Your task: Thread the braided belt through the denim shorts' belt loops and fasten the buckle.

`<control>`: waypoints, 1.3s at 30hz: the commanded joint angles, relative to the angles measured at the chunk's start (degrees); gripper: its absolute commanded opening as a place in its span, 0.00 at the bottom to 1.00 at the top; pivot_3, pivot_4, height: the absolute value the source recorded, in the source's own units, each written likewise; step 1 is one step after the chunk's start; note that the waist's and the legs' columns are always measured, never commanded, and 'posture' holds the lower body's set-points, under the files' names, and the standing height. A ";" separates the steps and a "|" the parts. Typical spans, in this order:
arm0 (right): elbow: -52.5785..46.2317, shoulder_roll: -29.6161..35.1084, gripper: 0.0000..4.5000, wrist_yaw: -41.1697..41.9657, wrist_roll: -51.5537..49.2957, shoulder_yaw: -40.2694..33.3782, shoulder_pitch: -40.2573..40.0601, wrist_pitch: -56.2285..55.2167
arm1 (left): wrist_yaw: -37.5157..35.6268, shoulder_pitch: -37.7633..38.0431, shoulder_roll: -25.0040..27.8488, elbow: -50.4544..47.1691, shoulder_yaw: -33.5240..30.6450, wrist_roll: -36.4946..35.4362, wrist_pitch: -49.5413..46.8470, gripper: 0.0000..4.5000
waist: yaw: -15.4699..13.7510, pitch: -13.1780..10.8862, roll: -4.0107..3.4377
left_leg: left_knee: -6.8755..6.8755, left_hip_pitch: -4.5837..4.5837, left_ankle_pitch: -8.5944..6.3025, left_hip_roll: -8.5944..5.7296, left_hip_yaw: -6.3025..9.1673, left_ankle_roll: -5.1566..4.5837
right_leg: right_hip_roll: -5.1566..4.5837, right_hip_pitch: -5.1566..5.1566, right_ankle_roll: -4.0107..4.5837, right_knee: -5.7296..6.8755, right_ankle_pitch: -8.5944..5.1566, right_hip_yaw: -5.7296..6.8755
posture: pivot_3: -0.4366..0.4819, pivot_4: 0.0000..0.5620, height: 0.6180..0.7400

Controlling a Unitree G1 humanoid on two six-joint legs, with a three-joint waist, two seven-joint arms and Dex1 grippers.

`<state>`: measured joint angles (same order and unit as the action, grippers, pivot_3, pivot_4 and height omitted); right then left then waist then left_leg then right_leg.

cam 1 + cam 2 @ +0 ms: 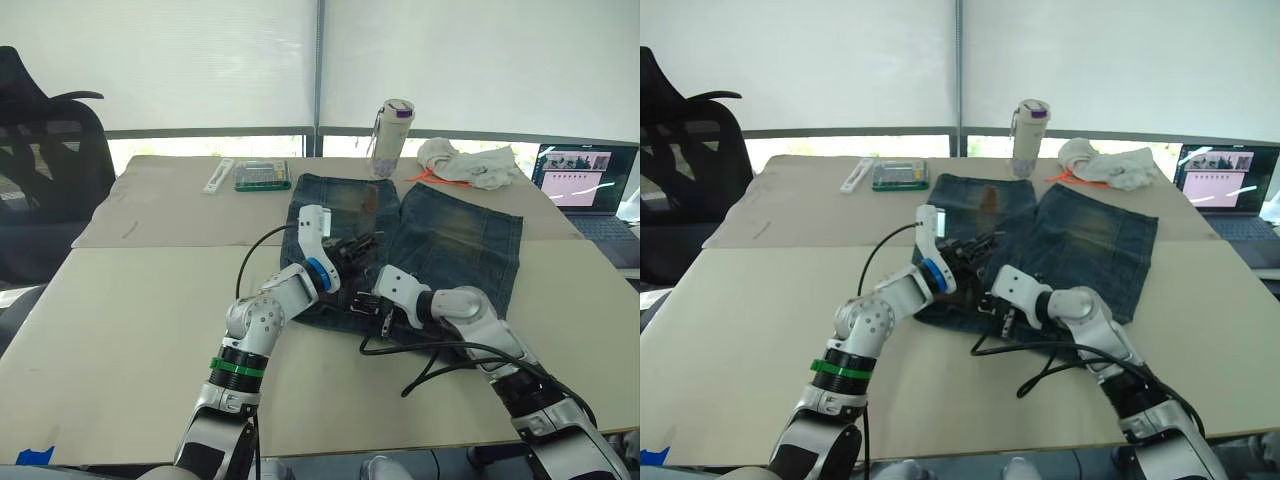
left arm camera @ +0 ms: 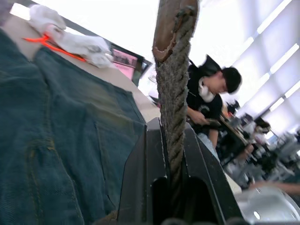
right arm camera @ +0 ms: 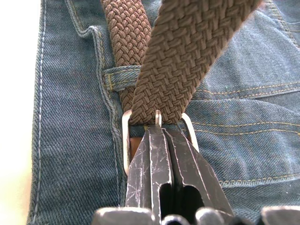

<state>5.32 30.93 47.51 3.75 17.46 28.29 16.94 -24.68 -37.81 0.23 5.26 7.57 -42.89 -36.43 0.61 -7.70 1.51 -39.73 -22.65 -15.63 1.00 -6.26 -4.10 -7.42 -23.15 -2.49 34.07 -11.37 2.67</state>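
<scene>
The braided belt (image 3: 187, 61) is at fastening: right gripper (image 3: 161, 136) jaws pressed together at the buckle (image 3: 126, 140) mid-frame, left gripper (image 2: 173, 154) pinching the strap's end, which next needs pulling snug, I'd judge.

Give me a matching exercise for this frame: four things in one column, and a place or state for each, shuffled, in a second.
1. braided belt
2. buckle
3. white bottle
4. laptop

a. open, on the table's far right
b. upright beyond the shorts
c. silver frame at the right gripper's tips
d. pinched by the left gripper

Pairs: 1-d, 2-c, 3-b, 4-a
</scene>
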 commanded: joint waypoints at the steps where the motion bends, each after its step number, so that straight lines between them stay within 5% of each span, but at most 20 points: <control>1: 3.18 0.09 0.00 -0.97 2.87 2.38 -3.47 4.91 | -6.82 -1.30 -1.26 -3.65 3.02 -0.24 -0.75 0.00 | -0.06 0.00 0.00 | 0.00 -0.01 -0.01 -0.01 0.00 -0.02 | -0.02 -0.01 0.17 0.00 -0.10 -0.01 | 0.48 0.27 0.97; 12: 0.86 -0.25 0.00 -2.59 2.53 1.92 -4.87 6.69 | -19.78 1.52 1.48 -8.10 8.13 0.14 -5.78 0.00 | -0.29 -0.01 -0.04 | 0.02 -0.10 0.01 0.01 0.06 -0.02 | -0.04 -0.09 0.26 0.01 -0.19 0.04 | 0.48 0.27 0.97; 24: -0.42 -0.50 0.00 -2.84 2.68 1.26 -5.55 7.70 | -4.51 -3.40 -3.85 8.38 -10.52 3.01 0.13 0.00 | -1.08 0.03 0.03 | -0.05 -0.07 -0.04 0.00 0.13 -0.16 | -0.12 -0.02 0.30 -0.03 -0.21 0.05 | 0.48 0.27 0.97; 39: -1.56 -0.13 0.00 -3.79 1.98 0.55 -6.36 8.41 | -3.92 -5.66 -1.64 15.37 -15.01 5.96 2.85 0.00 | -1.04 0.03 0.03 | -0.02 -0.19 -0.05 0.01 0.18 -0.08 | -0.10 -0.13 -0.02 -0.03 -0.01 0.15 | 0.48 0.27 0.97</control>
<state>0.00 30.21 43.66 3.79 15.97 24.56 21.45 -27.81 -41.97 -1.12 21.41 -7.47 -37.08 -34.91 -0.43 -7.68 1.54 -39.76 -22.84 -15.74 1.01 -6.08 -4.08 -7.52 -23.28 -2.51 34.05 -11.38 2.82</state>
